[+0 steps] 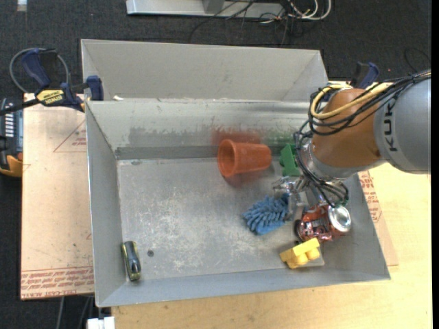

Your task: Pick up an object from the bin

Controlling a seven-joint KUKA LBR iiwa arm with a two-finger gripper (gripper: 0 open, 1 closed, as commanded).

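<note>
Fingers (297, 196) of the gripper (291, 192) are down low in the right part of the bin (103, 184), at the top end of a blue fuzzy brush (266, 214); I cannot tell if they are wide or narrow. In the near left corner a small dark and yellow thing (130, 260) lies alone; by the back wall an orange cup (243, 157) lies on its side, wide end to the left; the blue fuzzy brush lies slanted, right of the middle; a green piece (287, 157) sits just right of the cup; near the front wall lies a yellow block (302, 253); just beside it are a red shiny thing (314, 226) and a round silver thing (339, 218), close under the arm's orange cover (339, 139).
</note>
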